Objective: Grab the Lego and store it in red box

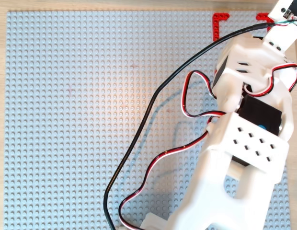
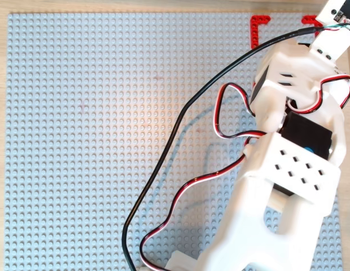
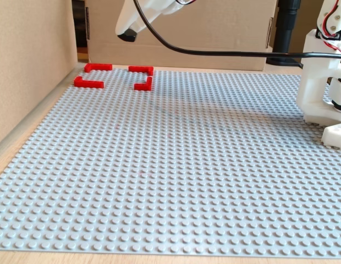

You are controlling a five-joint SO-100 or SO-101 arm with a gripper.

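In the fixed view my gripper [image 3: 128,34] hangs above the far left corner of the baseplate [image 3: 176,159], its white fingers closed around a small black glossy piece, the Lego [image 3: 126,37]. It is held above and slightly behind the red box [image 3: 142,70], four red L-shaped brackets with bare studs between them. In both overhead views only two red brackets show at the top right. The arm [image 1: 244,143] [image 2: 288,169] covers the rest, and the fingertips and the Lego are out of view there.
Cardboard walls stand along the left [image 3: 27,71] and back [image 3: 214,33] of the baseplate. The arm's white base [image 3: 322,82] stands at the right. A black cable [image 1: 139,129] and a red-white-black wire [image 1: 158,163] loop over the plate's middle right.
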